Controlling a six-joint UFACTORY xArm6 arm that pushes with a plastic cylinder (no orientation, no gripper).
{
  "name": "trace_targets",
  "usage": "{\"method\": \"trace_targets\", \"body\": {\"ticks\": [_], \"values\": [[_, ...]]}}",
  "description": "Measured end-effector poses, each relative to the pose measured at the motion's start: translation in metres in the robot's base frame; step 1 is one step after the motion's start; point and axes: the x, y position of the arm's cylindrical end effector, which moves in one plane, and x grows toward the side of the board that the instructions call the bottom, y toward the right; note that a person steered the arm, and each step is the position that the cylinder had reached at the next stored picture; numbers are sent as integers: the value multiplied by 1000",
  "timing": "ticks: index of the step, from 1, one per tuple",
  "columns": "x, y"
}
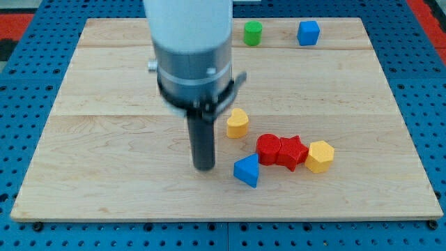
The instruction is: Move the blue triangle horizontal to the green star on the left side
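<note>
Nearest you, toward the board's (104, 202) bottom edge and a little right of its middle, you have the blue triangle (247, 171); it lies flat on the wood, its point turned toward the view's bottom right. My tip (203, 167) stands just beside it on the view's left — close, though you cannot tell from this angle whether the two touch; the rod is a plain dark post with nothing that opens or closes, and it carries nothing.

Slightly farther in, to the triangle's upper right, you see a row of three blocks pressed together: a red block of rounded, many-sided shape (268, 148), a red star (293, 152) touching its right side, and a yellow hexagon (320, 156) at the star's right; the triangle's upper corner sits very near the first red block.

Farther again, above the triangle and beside the rod's right, sits a yellow block (237, 123) with a rounded top — its exact shape is unclear.

At the far edge, right of centre, you find a green cylinder (253, 33) and, well to its right, a blue cube (308, 33); the arm's pale body hides part of the far left-centre of the board.
</note>
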Motion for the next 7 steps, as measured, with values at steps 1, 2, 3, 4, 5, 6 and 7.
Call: {"method": "trace_targets", "body": {"ticks": [1,2,3,4,5,6,7], "values": [[50,15],[53,41],[53,64],[53,75],[53,89],[53,95],[52,95]]}}
